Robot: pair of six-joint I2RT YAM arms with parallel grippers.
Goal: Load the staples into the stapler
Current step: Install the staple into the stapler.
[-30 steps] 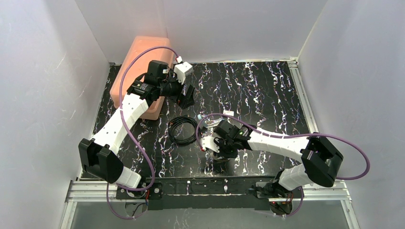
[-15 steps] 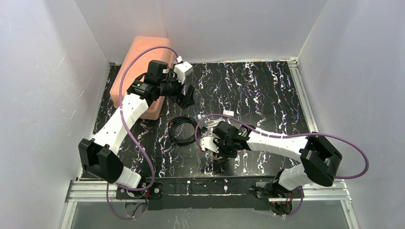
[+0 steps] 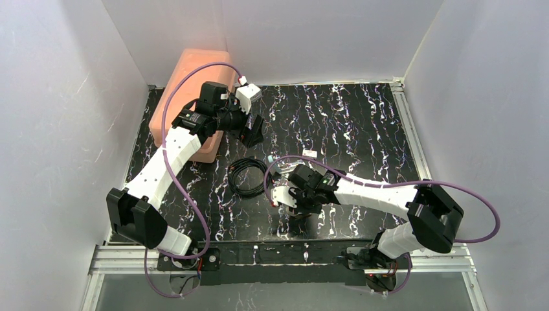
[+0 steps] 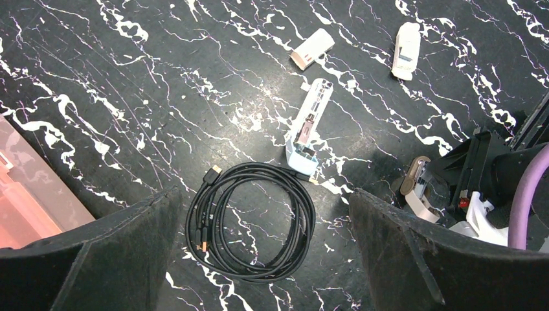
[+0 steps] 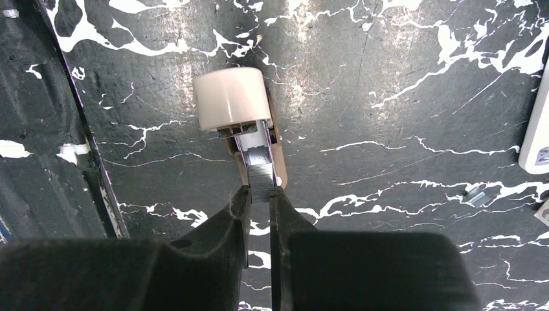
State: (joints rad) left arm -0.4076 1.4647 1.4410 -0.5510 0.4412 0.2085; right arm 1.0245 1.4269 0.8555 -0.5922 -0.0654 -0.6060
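One stapler is seen open at mid-frame, between one coiled cable and two white pieces. The left hand is held wide open. One strip of staples is pinched in the right hand, its near end hidden.

Black marble-patterned table veined in white, enclosed by plain white walls.

A salmon-pink box sits at the far left. The left arm and right arm are white with black joints and trail purple cords. Mid-table are a black coiled cable with a gold plug tip, a light-blue stapler with a silvery channel, and a white block with a tan end. The black right gripper frames silvery staples over a tan stapler's body, near a cream cap.
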